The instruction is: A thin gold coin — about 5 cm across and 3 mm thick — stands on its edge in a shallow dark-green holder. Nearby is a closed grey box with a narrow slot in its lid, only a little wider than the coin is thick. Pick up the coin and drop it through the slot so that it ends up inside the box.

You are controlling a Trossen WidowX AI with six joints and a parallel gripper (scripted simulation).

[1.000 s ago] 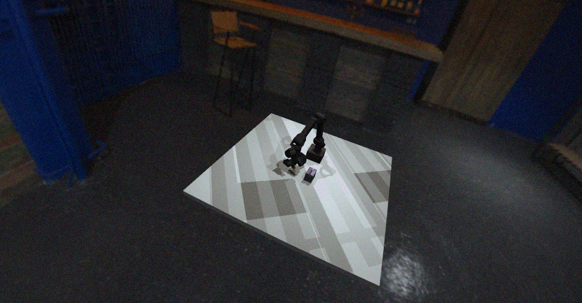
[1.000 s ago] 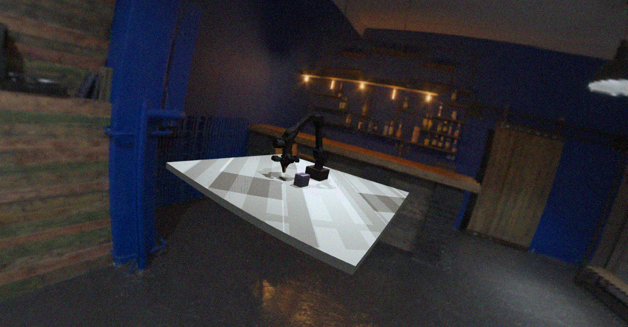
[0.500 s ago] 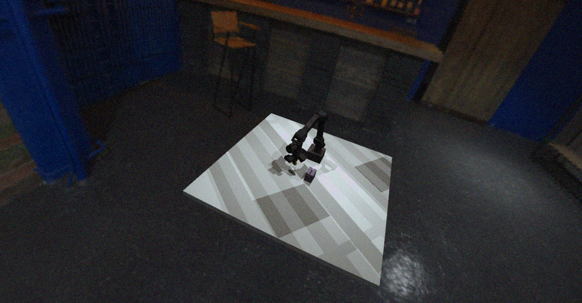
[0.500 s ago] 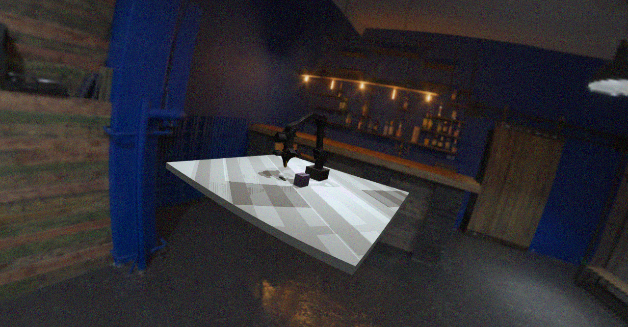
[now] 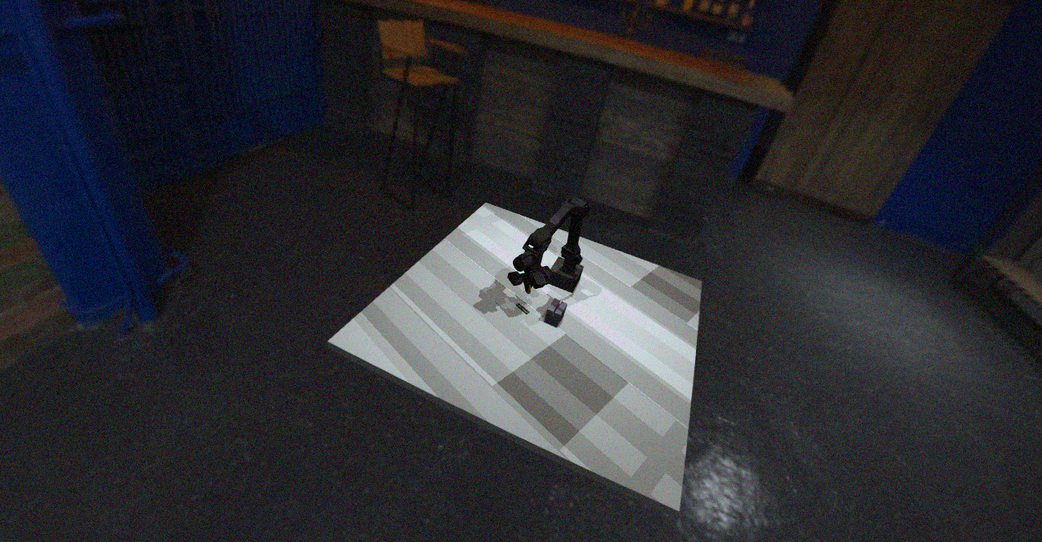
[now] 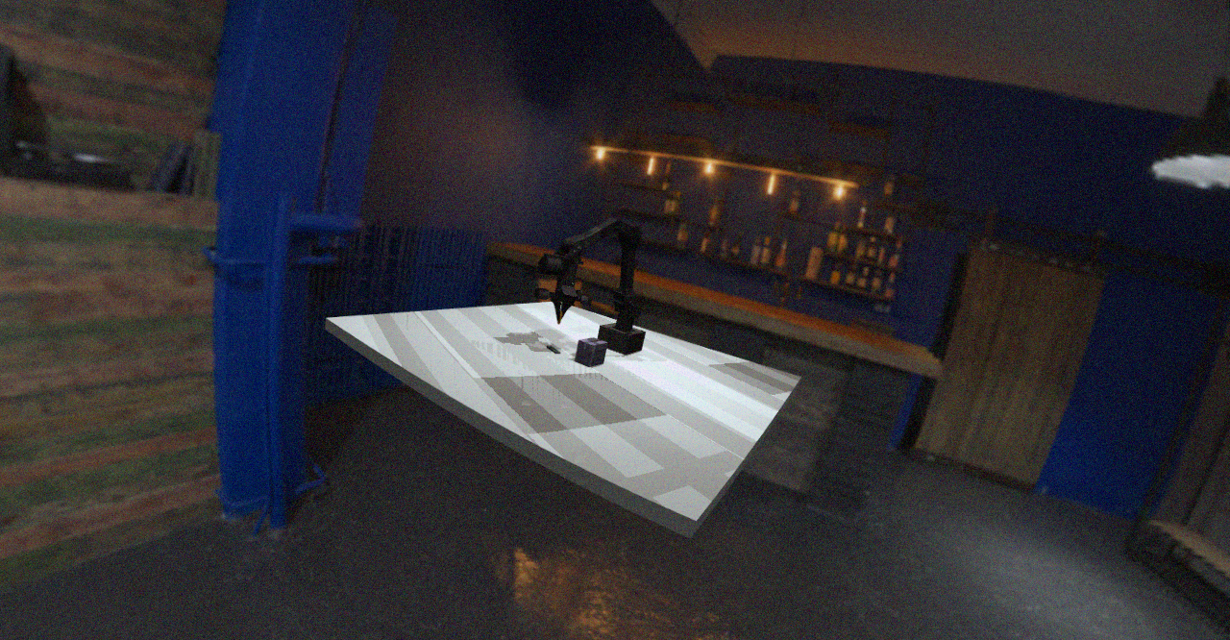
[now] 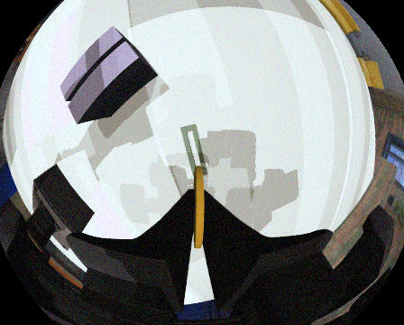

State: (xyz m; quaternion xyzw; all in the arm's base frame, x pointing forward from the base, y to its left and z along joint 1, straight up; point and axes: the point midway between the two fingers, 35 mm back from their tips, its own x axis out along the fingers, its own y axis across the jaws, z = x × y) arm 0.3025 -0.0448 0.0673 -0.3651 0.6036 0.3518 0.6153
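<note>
My gripper (image 5: 529,287) (image 6: 559,318) (image 7: 196,195) is shut on the gold coin (image 7: 198,226), which shows edge-on between the fingertips in the wrist view. Coin and fingertips hang in the air above the table. The dark-green holder (image 5: 523,308) (image 6: 553,348) (image 7: 186,140) lies below and ahead of the fingers, its opening empty. The coin's far end overlaps the holder's near end in the wrist view. The grey box (image 5: 555,312) (image 6: 590,352) (image 7: 116,90) stands closed, at the upper left in the wrist view. Its lid slot runs diagonally there, at an angle to the coin.
The arm's dark base (image 5: 566,277) (image 6: 621,339) (image 7: 64,199) stands behind the box, at the left in the wrist view. The pale patterned table (image 5: 451,364) (image 6: 619,464) carries the arm's shadow beside the holder. A bar counter and a stool stand beyond the table.
</note>
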